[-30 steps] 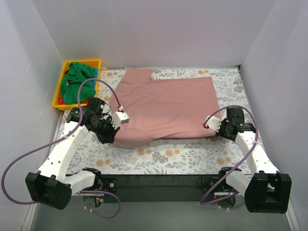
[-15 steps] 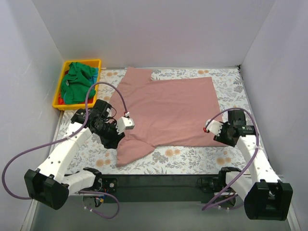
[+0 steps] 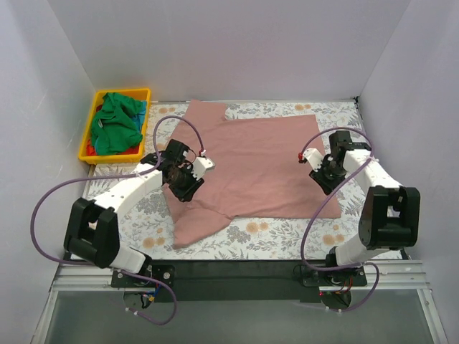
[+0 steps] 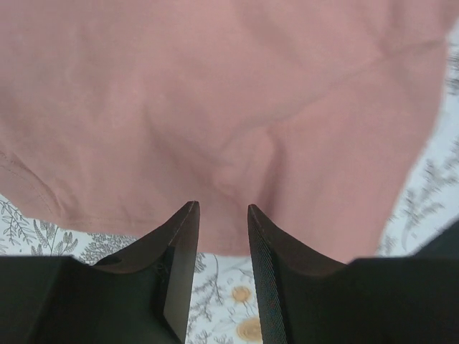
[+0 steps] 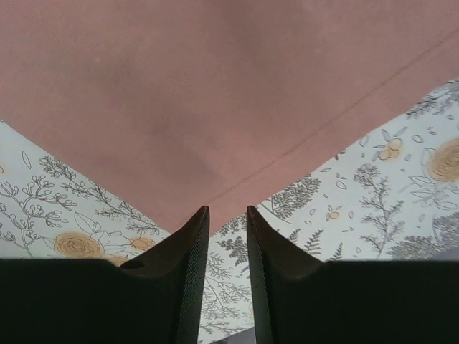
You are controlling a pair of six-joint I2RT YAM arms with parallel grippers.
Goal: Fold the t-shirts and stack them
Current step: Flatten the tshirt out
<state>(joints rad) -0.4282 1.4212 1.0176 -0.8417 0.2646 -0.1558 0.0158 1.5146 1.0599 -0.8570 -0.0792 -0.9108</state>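
Note:
The dusty-pink t-shirt lies spread flat on the floral table cover. Its near-left part hangs down in a rumpled flap towards the front edge. My left gripper hovers over the shirt's left side, open and empty; its view shows pink cloth just past the gripper. My right gripper is over the shirt's right edge, jaws slightly apart and empty; the hemmed corner lies at the gripper. A green t-shirt and some red fabric lie in the bin.
The yellow plastic bin stands at the far left beside the table cover. White walls close in the back and both sides. A black rail runs along the front edge between the arm bases.
Both grippers have let go of the shirt's near edge and swung away from the front, towards the shirt's middle. The near-left part of the shirt dropped into a flap.

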